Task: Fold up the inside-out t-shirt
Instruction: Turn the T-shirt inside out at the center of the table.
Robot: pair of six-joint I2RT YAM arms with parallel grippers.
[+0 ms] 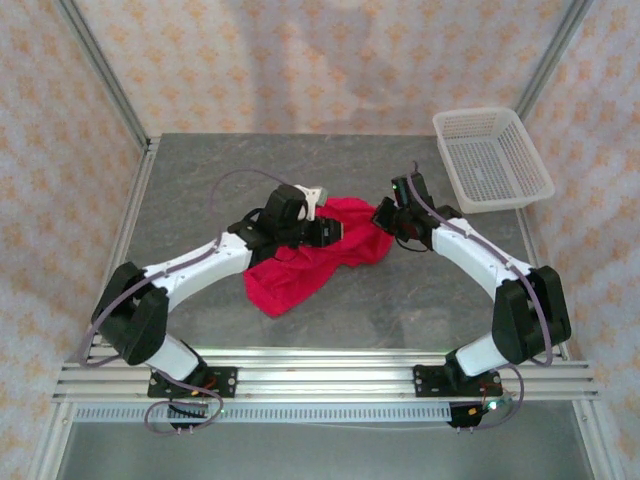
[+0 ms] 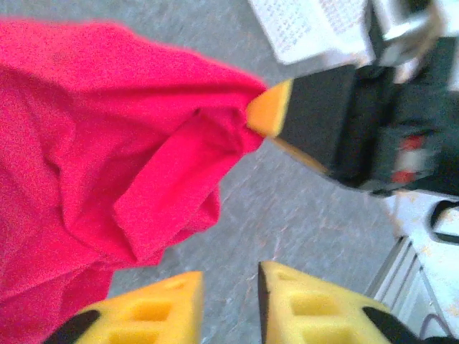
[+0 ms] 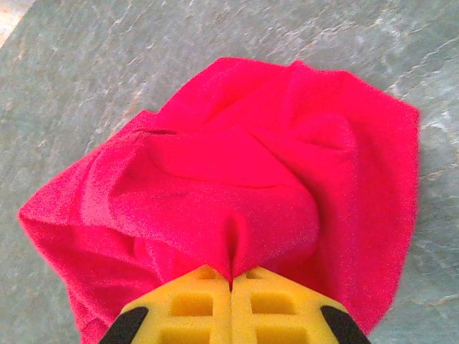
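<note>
The shirt (image 1: 308,265) is lying crumpled at mid-frame in the top view; the right gripper (image 3: 231,282) is pinching a fold at its right edge, probably to lift and spread it; the left gripper (image 2: 229,290) is hovering over the shirt, slightly parted and gripping nothing.

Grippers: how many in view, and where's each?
2. The right gripper is shut on a fold of the shirt. The left gripper is open and empty, over the shirt.
</note>
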